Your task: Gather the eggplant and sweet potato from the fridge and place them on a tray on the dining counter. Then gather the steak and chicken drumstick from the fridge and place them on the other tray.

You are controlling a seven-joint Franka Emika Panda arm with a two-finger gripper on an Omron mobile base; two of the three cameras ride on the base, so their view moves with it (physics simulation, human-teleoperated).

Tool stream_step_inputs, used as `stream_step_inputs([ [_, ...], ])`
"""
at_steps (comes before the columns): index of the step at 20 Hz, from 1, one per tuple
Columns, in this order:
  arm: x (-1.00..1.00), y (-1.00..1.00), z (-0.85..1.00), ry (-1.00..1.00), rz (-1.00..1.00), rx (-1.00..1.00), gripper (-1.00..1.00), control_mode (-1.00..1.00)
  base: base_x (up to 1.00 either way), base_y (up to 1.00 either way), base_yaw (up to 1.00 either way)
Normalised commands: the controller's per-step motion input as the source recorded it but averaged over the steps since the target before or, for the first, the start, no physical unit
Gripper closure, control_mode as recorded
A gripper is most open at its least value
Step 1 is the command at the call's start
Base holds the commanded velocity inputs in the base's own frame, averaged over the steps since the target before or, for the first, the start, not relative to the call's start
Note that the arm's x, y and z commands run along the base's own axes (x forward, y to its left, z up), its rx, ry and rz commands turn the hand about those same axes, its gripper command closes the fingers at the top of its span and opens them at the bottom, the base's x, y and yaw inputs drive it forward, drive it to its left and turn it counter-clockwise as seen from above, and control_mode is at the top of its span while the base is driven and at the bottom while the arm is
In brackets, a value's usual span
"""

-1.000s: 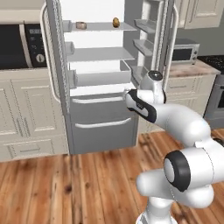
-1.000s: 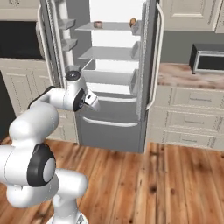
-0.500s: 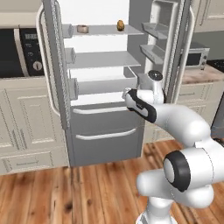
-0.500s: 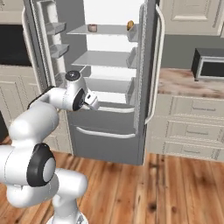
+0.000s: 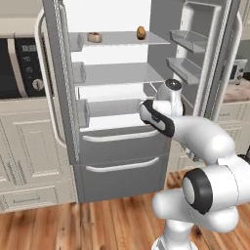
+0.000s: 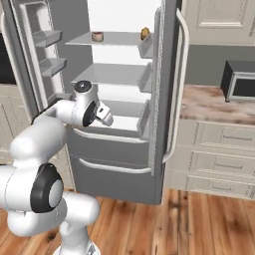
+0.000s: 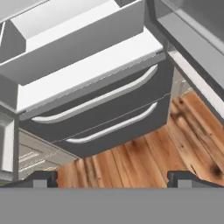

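Hovering wide-open and empty, claw [image 7: 112,177] faces fridge [image 5: 117,161] drawer fronts w/ clear floor below.

**Arm raised, jaws apart**

The white arm rises from its base, bends at a dark elbow joint and reaches forward at mid height. The gripper [image 7: 113,178] points forward and down, its two dark fingertips [image 7: 40,178] set wide apart, with nothing between them.

Matt grey fridge [image 5: 122,161] — glossy wood floor [image 5: 73,224]
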Motion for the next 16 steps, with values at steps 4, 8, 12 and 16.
stream_step_inputs([
  [4, 0.0, 0.0, 0.0, 0.0, 0.0, 0.0, -1.0, 1.0, 0.65, 0.16, 0.0],
  [8, 0.0, 0.0, 0.0, 0.0, 0.0, 0.0, -1.0, 1.0, 0.65, 0.26, 0.0],
  [12, 0.0, 0.0, 0.0, 0.0, 0.0, 0.0, -1.0, 1.0, 0.49, 0.28, 0.0],
  [16, 0.0, 0.0, 0.0, 0.0, 0.0, 0.0, -1.0, 1.0, 0.29, 0.36, -0.03],
])
